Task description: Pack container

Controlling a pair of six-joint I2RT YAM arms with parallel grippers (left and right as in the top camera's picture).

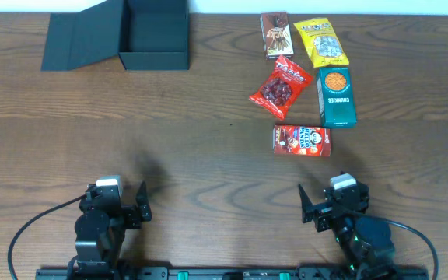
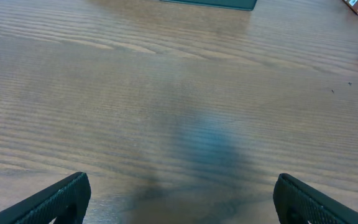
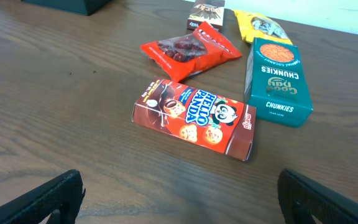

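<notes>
The container (image 1: 155, 35), a dark matte box, stands open at the far left of the table with its flap lid (image 1: 76, 39) laid out to the left. Only its near edge (image 2: 210, 3) shows in the left wrist view, and a corner (image 3: 73, 5) in the right wrist view. My left gripper (image 1: 115, 206) rests open near the front edge, far below the box, with bare wood between its fingers (image 2: 67, 196). Open too is my right gripper (image 1: 333, 204), its jaws wide and empty over the wood (image 3: 180, 186), just short of a red Hello Panda box (image 3: 194, 117).
Snacks lie at the back right: a brown packet (image 1: 274, 35), a yellow packet (image 1: 321, 43), a red bag (image 1: 281, 87), a teal Chunkies carton (image 1: 337, 97) and the Hello Panda box (image 1: 302, 141). Black cables trail from both arms at the front edge.
</notes>
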